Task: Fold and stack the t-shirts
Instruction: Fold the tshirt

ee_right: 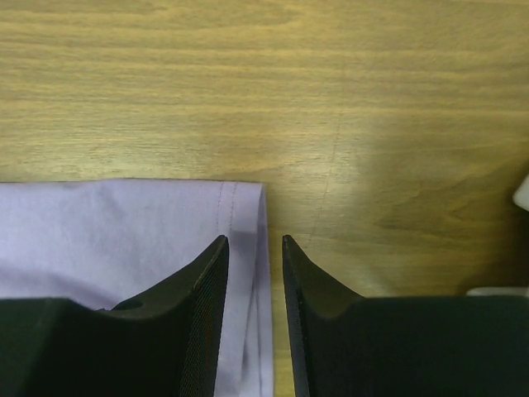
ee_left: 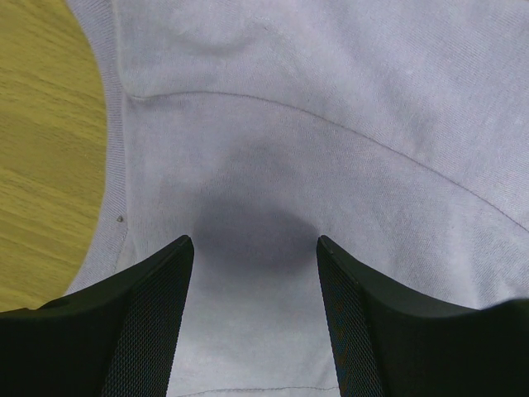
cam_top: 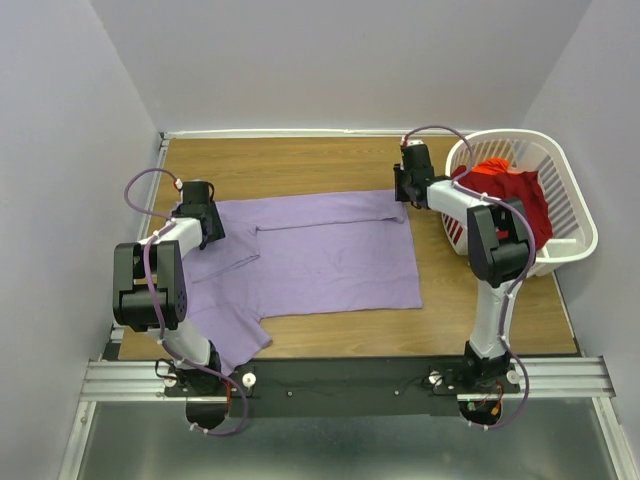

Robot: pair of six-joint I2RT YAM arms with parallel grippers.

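Lavender shirt point(cam_top: 320, 250) flat beside the basket point(cam_top: 575, 215); red shirt point(cam_top: 510, 190) inside the basket.
Left gripper point(ee_left: 252, 241), jaws released wide, hangs over the lavender shirt's side farthest from the basket. Right gripper point(ee_right: 254, 238), jaws narrowly parted and grasping nothing, straddles its corner nearest the basket.

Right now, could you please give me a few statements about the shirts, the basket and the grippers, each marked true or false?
1. The purple shirt lies spread on the table. True.
2. The red shirt lies on the table too. False: it is in the white basket.
3. The left gripper is open over purple cloth. True.
4. The right gripper is over the middle of the purple shirt. False: it is at the shirt's edge, with bare wood beyond.
5. The white basket stands on the robot's left. False: it is on its right.
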